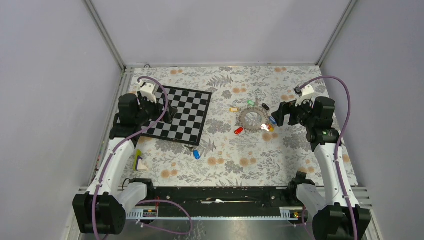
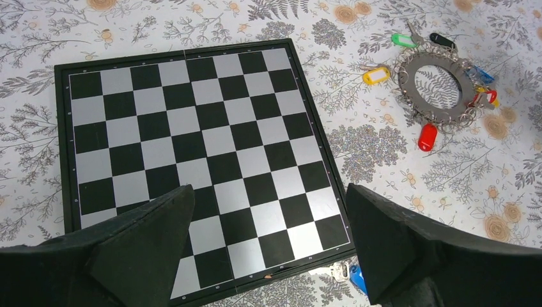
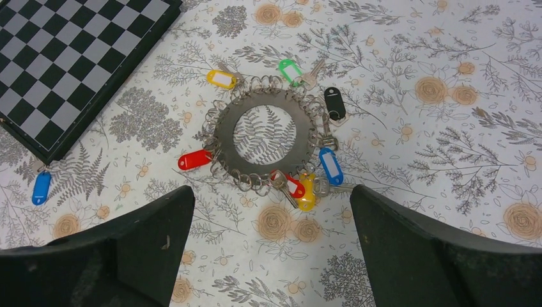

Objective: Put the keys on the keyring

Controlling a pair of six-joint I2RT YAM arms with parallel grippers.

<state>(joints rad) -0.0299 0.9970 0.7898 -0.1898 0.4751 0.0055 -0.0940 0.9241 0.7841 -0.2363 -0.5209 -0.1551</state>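
Keyring (image 3: 265, 174) lies flat on the worktop (image 3: 415, 192) just ahead of my right fingers (image 3: 128, 256), with coloured keys (image 3: 330, 166) clustered round it. These and my left fingers (image 2: 134, 249) stand wide, holding nothing. One blue key (image 3: 41, 187) sits apart to the left, beside the chessboard (image 3: 64, 57). Risk: a flat pinch may nudge it under the board.

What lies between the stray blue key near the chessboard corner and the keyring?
A red key by the keyring; the rest is bare floral cloth. The right wrist view shows it, blue key at left.
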